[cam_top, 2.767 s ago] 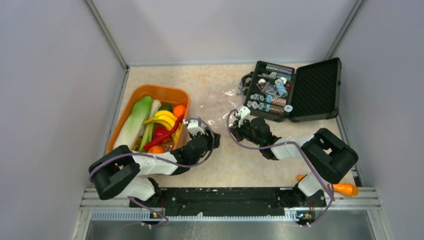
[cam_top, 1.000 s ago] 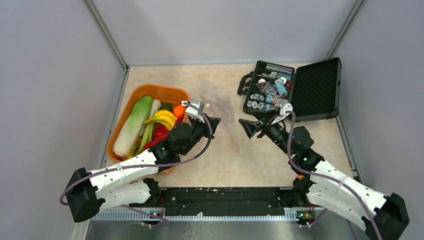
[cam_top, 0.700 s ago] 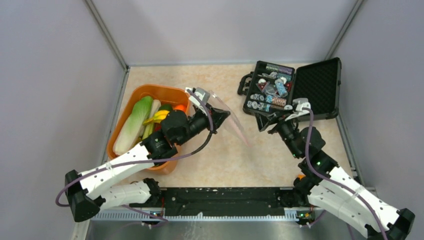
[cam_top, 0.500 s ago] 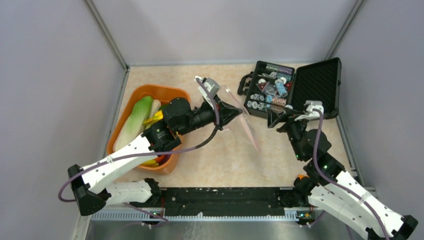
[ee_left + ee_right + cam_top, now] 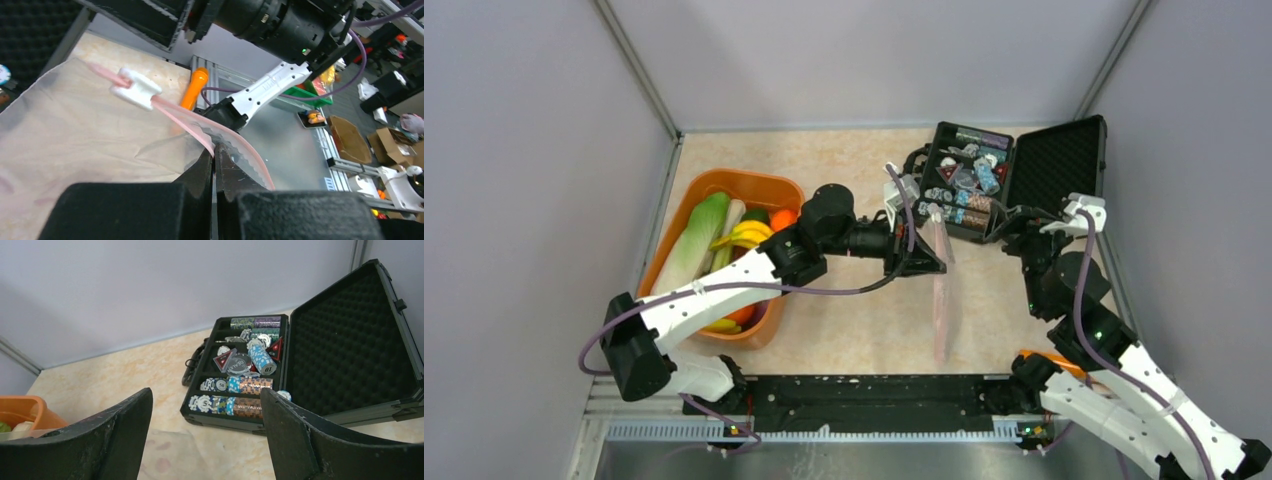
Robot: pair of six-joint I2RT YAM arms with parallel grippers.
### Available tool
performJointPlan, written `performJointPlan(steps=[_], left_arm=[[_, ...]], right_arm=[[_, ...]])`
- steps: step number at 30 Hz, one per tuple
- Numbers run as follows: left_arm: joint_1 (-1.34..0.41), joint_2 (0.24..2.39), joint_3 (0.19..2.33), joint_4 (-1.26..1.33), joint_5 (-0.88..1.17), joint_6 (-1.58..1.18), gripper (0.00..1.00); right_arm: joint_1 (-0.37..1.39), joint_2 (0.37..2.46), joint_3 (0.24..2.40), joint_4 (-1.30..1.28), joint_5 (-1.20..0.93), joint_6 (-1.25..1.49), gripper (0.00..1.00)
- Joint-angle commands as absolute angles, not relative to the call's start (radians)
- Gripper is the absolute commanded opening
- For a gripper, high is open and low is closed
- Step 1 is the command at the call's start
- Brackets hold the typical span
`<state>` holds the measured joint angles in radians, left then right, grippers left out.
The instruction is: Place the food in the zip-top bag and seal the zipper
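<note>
At mid-table, I have the left tool (image 5: 927, 258) clenched on the bag (image 5: 940, 300). On the left wrist camera its two fingers (image 5: 200, 172) are pressed together on the bag's mouth edge, pinching the pink zipper (image 5: 175, 116). The white slider (image 5: 136, 89) sits further along the strip, apart from the fingers. The clear film spreads flat and crinkled to the left of the grip. I cannot tell whether the mouth is sealed along its length.

From above, the bag shows almost edge-on as a thin pinkish band running from the tool toward the near edge of the table (image 5: 844, 320). I cannot tell whether its low end rests on the table.

The right tool (image 5: 1012, 222) is released, its fingers (image 5: 120, 425) spread wide. It hangs to the right of the bag, apart from it, just in front of the open black case (image 5: 1064, 175). Its wrist camera looks across at rows of chips (image 5: 240, 385) in the case's tray half, with the foam-lined lid open to the right of it.

The food (image 5: 746, 240) is heaped in the orange tub (image 5: 724, 180) at the left of the table: yellow bananas, an orange, a red chilli and a long pale-green leafy piece. My left arm reaches out past the tub's right rim.
</note>
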<state>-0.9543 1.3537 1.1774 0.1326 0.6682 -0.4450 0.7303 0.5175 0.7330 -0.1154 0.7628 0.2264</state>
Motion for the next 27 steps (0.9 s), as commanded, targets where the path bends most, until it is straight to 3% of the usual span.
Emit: performJointPlan(steps=[1,13,19,23,27], left_arm=[[-0.951,1.347,1.192,0.228,0.744,-0.445,0.0],[-0.808,1.348,0.971,0.191,0.449,-0.505,0.0],[-0.796,1.331,0.971,0.14,0.329,-0.55,0.0],[-0.796,1.299,0.954,0.131,0.263,-0.592,0.0],[-0.796,1.26,0.944,0.12,0.214,-0.616,0.0]], right_arm=[[0.735,0.533,0.781,-0.147,0.739,0.214,0.78],[0.735,0.639,0.852,-0.257,0.388,0.371,0.78],[0.737,0.729,0.86,-0.277,0.197,0.426,0.75],[0.775,0.771,0.87,-0.313,0.205,0.422,0.73],[0.899,0.798,0.904,-0.338,0.343,0.376,0.72]])
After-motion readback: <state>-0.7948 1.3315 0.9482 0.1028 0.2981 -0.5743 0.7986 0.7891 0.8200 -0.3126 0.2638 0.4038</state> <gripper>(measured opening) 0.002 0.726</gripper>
